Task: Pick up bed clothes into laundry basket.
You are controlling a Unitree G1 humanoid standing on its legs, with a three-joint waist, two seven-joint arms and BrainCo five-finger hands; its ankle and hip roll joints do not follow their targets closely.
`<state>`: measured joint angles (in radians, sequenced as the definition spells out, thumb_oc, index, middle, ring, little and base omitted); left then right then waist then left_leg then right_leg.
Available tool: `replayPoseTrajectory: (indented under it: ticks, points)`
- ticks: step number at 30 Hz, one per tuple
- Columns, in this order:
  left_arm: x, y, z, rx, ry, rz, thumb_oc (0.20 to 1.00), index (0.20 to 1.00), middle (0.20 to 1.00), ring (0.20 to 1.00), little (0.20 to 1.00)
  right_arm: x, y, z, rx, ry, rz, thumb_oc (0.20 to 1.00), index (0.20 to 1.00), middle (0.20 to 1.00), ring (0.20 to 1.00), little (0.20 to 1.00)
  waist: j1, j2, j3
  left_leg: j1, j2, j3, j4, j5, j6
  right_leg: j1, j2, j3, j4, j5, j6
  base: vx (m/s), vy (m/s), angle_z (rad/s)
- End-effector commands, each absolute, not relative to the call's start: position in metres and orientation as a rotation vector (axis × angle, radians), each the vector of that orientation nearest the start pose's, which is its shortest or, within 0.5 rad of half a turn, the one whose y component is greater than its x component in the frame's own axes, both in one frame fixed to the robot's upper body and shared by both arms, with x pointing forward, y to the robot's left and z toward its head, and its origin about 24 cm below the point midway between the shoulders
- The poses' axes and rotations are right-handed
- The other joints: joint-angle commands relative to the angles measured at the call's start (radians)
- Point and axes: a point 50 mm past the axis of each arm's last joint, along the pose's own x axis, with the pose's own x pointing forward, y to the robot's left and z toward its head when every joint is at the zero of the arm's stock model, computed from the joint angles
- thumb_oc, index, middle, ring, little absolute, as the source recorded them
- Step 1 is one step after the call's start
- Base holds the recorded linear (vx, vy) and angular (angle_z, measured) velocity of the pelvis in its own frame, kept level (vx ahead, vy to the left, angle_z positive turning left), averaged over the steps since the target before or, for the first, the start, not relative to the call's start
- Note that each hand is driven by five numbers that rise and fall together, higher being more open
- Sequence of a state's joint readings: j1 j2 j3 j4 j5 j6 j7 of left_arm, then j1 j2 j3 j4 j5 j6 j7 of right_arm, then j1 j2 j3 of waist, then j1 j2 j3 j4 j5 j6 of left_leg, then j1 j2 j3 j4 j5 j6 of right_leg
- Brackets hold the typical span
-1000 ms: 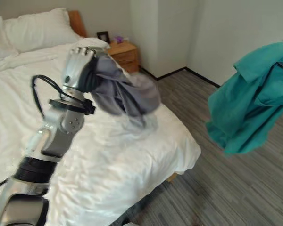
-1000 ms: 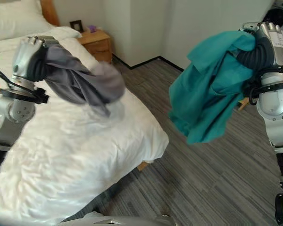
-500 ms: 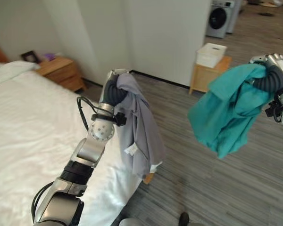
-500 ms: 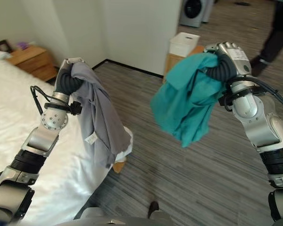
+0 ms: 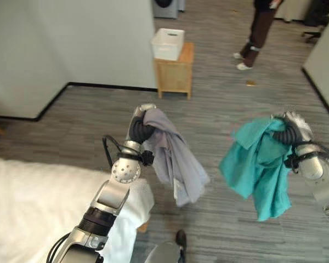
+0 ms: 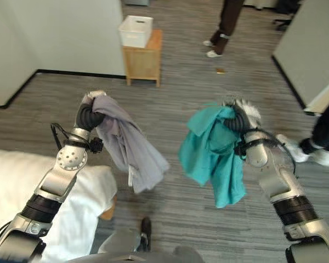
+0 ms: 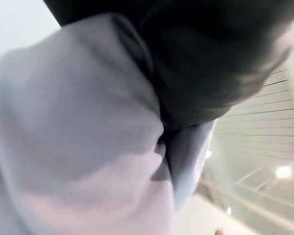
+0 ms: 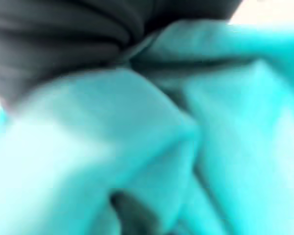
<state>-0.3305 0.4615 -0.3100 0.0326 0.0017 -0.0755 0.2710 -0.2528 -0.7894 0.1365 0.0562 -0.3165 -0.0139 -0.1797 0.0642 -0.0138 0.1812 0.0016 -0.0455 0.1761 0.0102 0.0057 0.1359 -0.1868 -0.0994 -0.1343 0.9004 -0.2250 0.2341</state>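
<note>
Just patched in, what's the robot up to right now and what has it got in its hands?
The robot holds a garment in each raised hand. The left hand grips a grey garment that hangs past the corner of the white bed. The right hand grips a teal garment over the grey floor. Ahead, a white basket sits on a small wooden table, and a person's legs show beyond it.

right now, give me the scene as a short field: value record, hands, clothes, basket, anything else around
left hand: left hand raised, shut on the grey garment, which hangs off it
right hand: right hand raised, shut on the teal garment, hanging free
basket: white basket on a small wooden stand, across the floor by the wall
bed: white bed corner beneath the left arm
person: legs standing beyond the stand
</note>
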Motion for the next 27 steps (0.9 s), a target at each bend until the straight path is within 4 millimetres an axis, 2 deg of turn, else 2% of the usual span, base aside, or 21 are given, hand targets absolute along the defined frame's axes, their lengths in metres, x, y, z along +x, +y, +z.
replayPoseTrajectory:
  ticks: [1, 2, 4, 5, 7, 8, 9, 10, 12, 14, 15, 16, 17, 18, 19, 20, 21, 22, 23, 24, 27]
  points:
    - [0.306, 0.140, 0.179, 0.393, -0.613, -0.076, 0.200, 0.200, 0.200, 0.200, 0.200, 0.304, -0.256, 0.211, -1.095, -0.512, -0.258, 0.200, 0.200, 0.200, 0.200, 0.200, 0.007, 0.055, 0.009, 0.071, 0.042, -0.045, -0.097, -0.018, -0.085, 0.111, -0.051, -0.063, -0.307, 0.222, 0.008, 0.64, -0.117, 0.31]
    - [0.305, 0.133, 0.180, 0.386, -0.624, -0.107, 0.200, 0.200, 0.200, 0.200, 0.200, 0.297, -0.265, 0.206, -1.081, -0.489, -0.291, 0.200, 0.200, 0.200, 0.200, 0.200, -0.031, 0.053, 0.011, 0.096, 0.046, -0.101, -0.097, -0.043, -0.107, 0.080, -0.037, -0.056, -0.455, 0.171, -0.054, 0.73, -0.224, 0.52]
    - [0.304, 0.129, 0.178, 0.379, -0.621, -0.119, 0.200, 0.200, 0.200, 0.200, 0.200, 0.292, -0.273, 0.202, -1.077, -0.471, -0.326, 0.200, 0.200, 0.200, 0.200, 0.200, -0.064, 0.028, 0.009, 0.131, 0.034, -0.133, -0.097, -0.078, -0.124, 0.044, -0.013, 0.009, -0.671, 0.170, -0.074, 0.55, -0.263, 0.92]
    - [0.305, 0.128, 0.177, 0.376, -0.617, -0.125, 0.200, 0.200, 0.200, 0.200, 0.200, 0.289, -0.276, 0.198, -1.075, -0.456, -0.340, 0.200, 0.200, 0.200, 0.200, 0.200, -0.080, 0.026, 0.011, 0.156, 0.042, -0.149, -0.097, -0.103, -0.134, 0.046, -0.008, 0.007, -0.775, 0.206, -0.070, 0.47, -0.233, 0.83]
    - [0.307, 0.132, 0.174, 0.370, -0.598, -0.106, 0.200, 0.200, 0.200, 0.200, 0.200, 0.289, -0.278, 0.193, -1.083, -0.436, -0.362, 0.200, 0.200, 0.200, 0.200, 0.200, -0.092, 0.026, 0.004, 0.202, 0.062, -0.148, -0.097, -0.148, -0.154, 0.005, -0.031, -0.086, -0.894, 0.294, -0.045, 0.42, -0.190, 0.85]
    - [0.307, 0.132, 0.174, 0.370, -0.597, -0.105, 0.200, 0.200, 0.200, 0.200, 0.200, 0.289, -0.278, 0.193, -1.083, -0.436, -0.361, 0.200, 0.200, 0.200, 0.200, 0.200, -0.095, 0.028, 0.003, 0.203, 0.064, -0.150, -0.097, -0.150, -0.154, 0.009, -0.029, -0.089, -0.900, 0.296, -0.045, 0.56, -0.271, 0.79]
    - [0.304, 0.144, 0.170, 0.375, -0.579, -0.067, 0.200, 0.200, 0.200, 0.200, 0.200, 0.288, -0.277, 0.181, -1.075, -0.403, -0.363, 0.200, 0.200, 0.200, 0.200, 0.200, -0.086, 0.023, -0.001, 0.276, 0.082, -0.129, -0.097, -0.196, -0.174, -0.021, -0.065, -0.244, -0.923, 0.331, -0.045, 0.53, -0.284, 0.56]
    - [0.303, 0.146, 0.167, 0.369, -0.571, -0.062, 0.200, 0.200, 0.200, 0.200, 0.200, 0.286, -0.277, 0.172, -1.059, -0.373, -0.352, 0.200, 0.200, 0.200, 0.200, 0.200, -0.086, 0.013, -0.013, 0.303, 0.081, -0.138, -0.097, -0.222, -0.168, -0.003, -0.061, -0.240, -0.941, 0.333, -0.052, 0.54, -0.282, 0.40]
    - [0.302, 0.147, 0.166, 0.371, -0.566, -0.065, 0.200, 0.200, 0.200, 0.200, 0.200, 0.285, -0.277, 0.170, -1.058, -0.368, -0.349, 0.200, 0.200, 0.200, 0.200, 0.200, -0.086, 0.014, -0.010, 0.313, 0.084, -0.138, -0.097, -0.226, -0.168, 0.013, -0.055, -0.243, -0.953, 0.336, -0.052, 0.24, -0.104, 0.00]
    - [0.297, 0.150, 0.153, 0.347, -0.523, -0.055, 0.200, 0.200, 0.200, 0.200, 0.200, 0.280, -0.271, 0.156, -1.009, -0.345, -0.318, 0.200, 0.200, 0.200, 0.200, 0.200, -0.086, 0.027, -0.035, 0.317, 0.128, -0.125, 0.086, -0.203, -0.207, 0.099, -0.026, -0.239, -0.953, 0.342, -0.085, 0.46, -0.192, 0.02]
    - [0.297, 0.150, 0.153, 0.347, -0.522, -0.055, 0.200, 0.200, 0.200, 0.200, 0.200, 0.280, -0.271, 0.156, -1.009, -0.344, -0.317, 0.200, 0.200, 0.200, 0.200, 0.200, -0.089, 0.024, -0.034, 0.311, 0.125, -0.128, 0.091, -0.201, -0.209, 0.099, -0.029, -0.241, -0.955, 0.347, -0.087, 0.32, -0.279, -0.24]
    - [0.296, 0.154, 0.150, 0.338, -0.504, -0.046, 0.200, 0.200, 0.200, 0.200, 0.200, 0.282, -0.265, 0.157, -0.983, -0.361, -0.294, 0.200, 0.200, 0.200, 0.200, 0.200, -0.079, 0.020, -0.026, 0.227, 0.148, -0.130, 0.370, -0.102, -0.243, 0.159, -0.011, -0.240, -0.970, 0.322, -0.125, 0.28, -0.301, -0.28]
    - [0.294, 0.156, 0.146, 0.328, -0.490, -0.037, 0.200, 0.200, 0.200, 0.200, 0.200, 0.284, -0.261, 0.160, -0.973, -0.379, -0.278, 0.200, 0.200, 0.200, 0.200, 0.200, -0.054, 0.024, -0.010, 0.171, 0.152, -0.143, 0.525, -0.045, -0.254, 0.202, 0.004, -0.234, -0.977, 0.294, -0.149, 0.36, -0.382, -0.44]
    - [0.293, 0.158, 0.146, 0.324, -0.487, -0.028, 0.200, 0.200, 0.200, 0.200, 0.200, 0.286, -0.260, 0.164, -0.968, -0.398, -0.281, 0.200, 0.200, 0.200, 0.200, 0.200, -0.037, 0.012, 0.007, 0.112, 0.128, -0.160, 0.655, -0.022, -0.256, 0.229, 0.002, -0.229, -0.983, 0.286, -0.166, 0.26, -0.237, -0.36]
    - [0.293, 0.160, 0.147, 0.321, -0.489, -0.015, 0.200, 0.200, 0.200, 0.200, 0.200, 0.287, -0.259, 0.170, -0.967, -0.419, -0.287, 0.200, 0.200, 0.200, 0.200, 0.200, -0.015, -0.003, 0.027, 0.038, 0.109, -0.155, 0.751, -0.033, -0.248, 0.259, 0.000, -0.212, -0.988, 0.267, -0.171, 0.13, -0.151, -0.60]
    - [0.293, 0.161, 0.147, 0.321, -0.489, -0.015, 0.200, 0.200, 0.200, 0.200, 0.200, 0.287, -0.259, 0.170, -0.966, -0.419, -0.288, 0.200, 0.200, 0.200, 0.200, 0.200, -0.017, -0.006, 0.025, 0.033, 0.106, -0.156, 0.751, -0.031, -0.247, 0.255, -0.003, -0.213, -0.988, 0.268, -0.171, 0.28, -0.117, -0.66]
    - [0.293, 0.161, 0.148, 0.301, -0.487, -0.002, 0.200, 0.200, 0.200, 0.200, 0.200, 0.291, -0.256, 0.175, -0.968, -0.432, -0.273, 0.200, 0.200, 0.200, 0.200, 0.200, 0.018, -0.015, 0.049, -0.076, 0.120, -0.124, 0.718, -0.057, -0.233, 0.300, -0.013, -0.192, -0.988, 0.242, -0.166, 0.29, -0.032, -0.77]
    - [0.293, 0.161, 0.148, 0.295, -0.488, -0.003, 0.200, 0.200, 0.200, 0.200, 0.200, 0.291, -0.255, 0.176, -0.964, -0.433, -0.268, 0.200, 0.200, 0.200, 0.200, 0.200, 0.028, -0.012, 0.050, -0.100, 0.128, -0.114, 0.664, -0.058, -0.230, 0.311, -0.014, -0.183, -0.988, 0.229, -0.161, 0.53, 0.031, -0.58]
    - [0.290, 0.164, 0.144, 0.302, -0.474, 0.003, 0.200, 0.200, 0.200, 0.200, 0.200, 0.292, -0.255, 0.178, -0.978, -0.440, -0.257, 0.200, 0.200, 0.200, 0.200, 0.200, 0.058, 0.001, 0.046, -0.124, 0.103, -0.105, 0.437, -0.095, -0.201, 0.329, -0.003, -0.158, -0.988, 0.204, -0.143, 0.34, 0.087, -0.66]
    - [0.290, 0.164, 0.143, 0.301, -0.473, 0.004, 0.200, 0.200, 0.200, 0.200, 0.200, 0.292, -0.256, 0.178, -0.980, -0.439, -0.255, 0.200, 0.200, 0.200, 0.200, 0.200, 0.062, -0.002, 0.043, -0.110, 0.099, -0.098, 0.417, -0.094, -0.199, 0.331, -0.008, -0.153, -0.988, 0.200, -0.140, 0.40, 0.102, -0.52]
    - [0.287, 0.169, 0.138, 0.323, -0.455, 0.013, 0.200, 0.200, 0.200, 0.200, 0.200, 0.292, -0.255, 0.181, -1.002, -0.448, -0.239, 0.200, 0.200, 0.200, 0.200, 0.200, 0.096, 0.034, 0.024, -0.143, 0.104, -0.048, 0.106, 0.025, -0.201, 0.394, 0.031, -0.134, -0.988, 0.138, -0.123, 0.36, 0.048, -0.33]
